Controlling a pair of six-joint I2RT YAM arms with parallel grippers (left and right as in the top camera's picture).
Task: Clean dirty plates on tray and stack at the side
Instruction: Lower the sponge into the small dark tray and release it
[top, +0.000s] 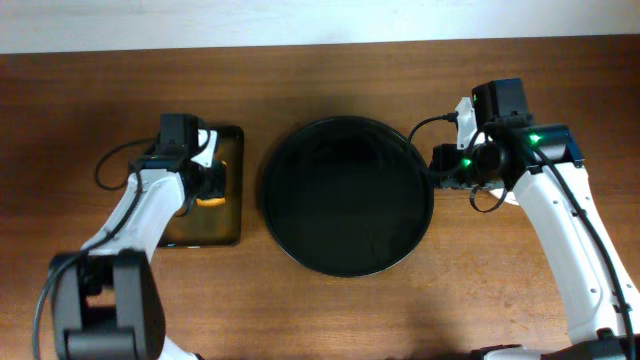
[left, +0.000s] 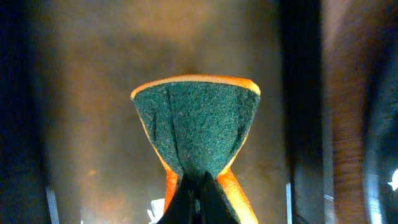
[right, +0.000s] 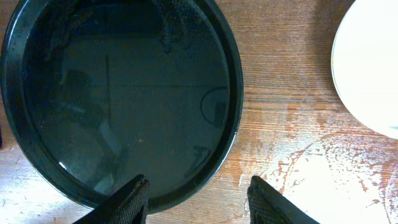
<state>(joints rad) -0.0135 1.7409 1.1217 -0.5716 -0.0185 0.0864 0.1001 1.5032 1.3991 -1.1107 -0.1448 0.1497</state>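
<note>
Right end effector (right: 198, 183) agape above glossy black round tray (right: 238, 93).

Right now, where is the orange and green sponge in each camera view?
Overhead: the sponge is left of centre, over the rectangular tray.
Left wrist: the sponge is in the middle, green face to the camera, pinched by the left pincer.
Right wrist: not in it.
Shared landmark: the wooden tabletop, visible in all three.

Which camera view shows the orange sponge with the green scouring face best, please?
The left wrist view: the orange sponge with the green scouring face sits large and central, pinched by the left fingers. Overhead shows only an orange sliver beneath the arm; the right wrist view shows none.
</note>
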